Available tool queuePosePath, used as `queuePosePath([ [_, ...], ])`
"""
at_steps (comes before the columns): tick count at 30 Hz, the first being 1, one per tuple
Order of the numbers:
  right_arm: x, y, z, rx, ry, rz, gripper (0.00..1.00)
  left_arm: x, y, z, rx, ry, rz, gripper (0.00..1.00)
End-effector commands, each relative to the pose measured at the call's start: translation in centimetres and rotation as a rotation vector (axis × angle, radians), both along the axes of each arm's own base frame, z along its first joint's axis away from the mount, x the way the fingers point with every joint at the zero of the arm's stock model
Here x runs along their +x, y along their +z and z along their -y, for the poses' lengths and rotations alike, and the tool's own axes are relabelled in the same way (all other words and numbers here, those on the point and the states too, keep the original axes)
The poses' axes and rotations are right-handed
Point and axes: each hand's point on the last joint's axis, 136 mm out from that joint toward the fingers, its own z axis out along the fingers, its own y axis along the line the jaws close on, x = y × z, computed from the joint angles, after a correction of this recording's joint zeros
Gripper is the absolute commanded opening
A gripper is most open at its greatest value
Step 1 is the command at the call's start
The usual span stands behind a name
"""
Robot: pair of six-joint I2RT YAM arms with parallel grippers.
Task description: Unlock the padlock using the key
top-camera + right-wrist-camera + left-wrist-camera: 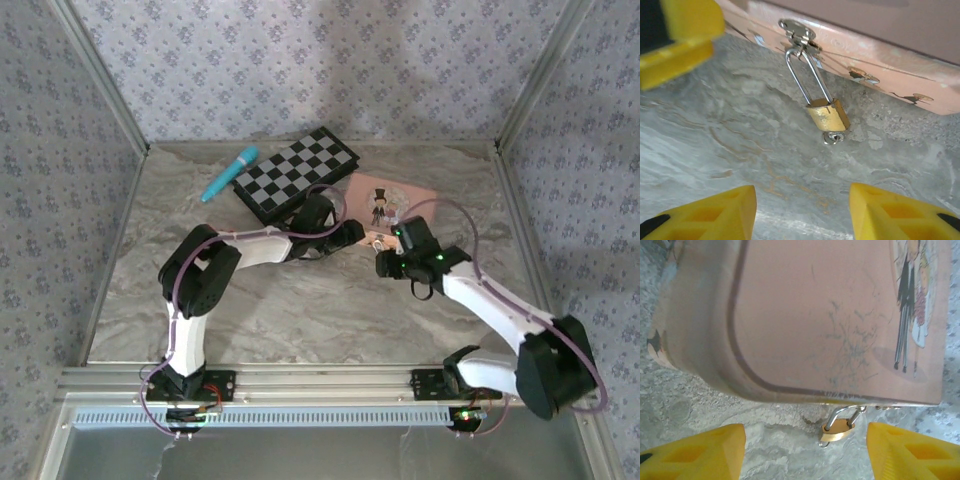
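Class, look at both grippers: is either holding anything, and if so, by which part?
Nothing is held. The left gripper and the right gripper are both open, and the padlock clipped to the tin lies untouched.

brass padlock [827, 115], shackle through pink tin [890, 57] hasp

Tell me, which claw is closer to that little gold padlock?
Right, it seems, though both are close. The right claw sits just short of the padlock, open toward it. The left claw hovers open by the pink tin.
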Motion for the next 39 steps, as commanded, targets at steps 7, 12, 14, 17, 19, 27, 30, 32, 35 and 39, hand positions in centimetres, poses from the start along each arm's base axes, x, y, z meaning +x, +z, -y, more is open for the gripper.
queuePosePath([
  [7,0.7,-1.0,3.7,-0.103,-0.172,-0.035,0.53,-3.4,0.0,3.7,-0.083,-0.024,-0.019,0.64],
  [12,0.9,-2.1,3.9,-0.046,-0.194,-0.038,0.50,-3.6,-0.1,4.7,-0.080,-0.004,-0.009,0.64],
  [14,0.9,-2.5,4.9,-0.014,-0.252,-0.054,0.47,-3.8,-0.6,5.3,-0.048,-0.013,-0.005,0.64],
  [17,0.8,-2.5,6.4,0.088,-0.329,-0.055,0.45,-4.0,-2.0,5.8,0.005,-0.001,-0.020,0.63],
  [19,0.7,-1.7,7.1,0.141,-0.343,-0.016,0.44,-3.6,-2.8,6.0,0.019,0.018,-0.023,0.63],
  [27,0.2,1.6,8.5,0.216,-0.389,0.145,0.42,-1.9,-4.0,7.9,0.057,0.006,0.001,0.56],
  [30,0.2,1.6,8.7,0.236,-0.396,0.144,0.41,-1.7,-4.3,8.4,0.049,0.000,-0.009,0.37],
  [32,0.4,1.3,8.7,0.240,-0.397,0.143,0.41,-1.7,-4.2,8.3,0.046,0.003,-0.004,0.30],
  [35,0.6,0.8,8.5,0.249,-0.390,0.133,0.41,-1.6,-3.8,8.1,0.037,0.001,0.009,0.21],
  [39,0.8,0.2,7.8,0.268,-0.371,0.113,0.40,-1.6,-3.5,7.5,0.031,-0.008,0.006,0.10],
])
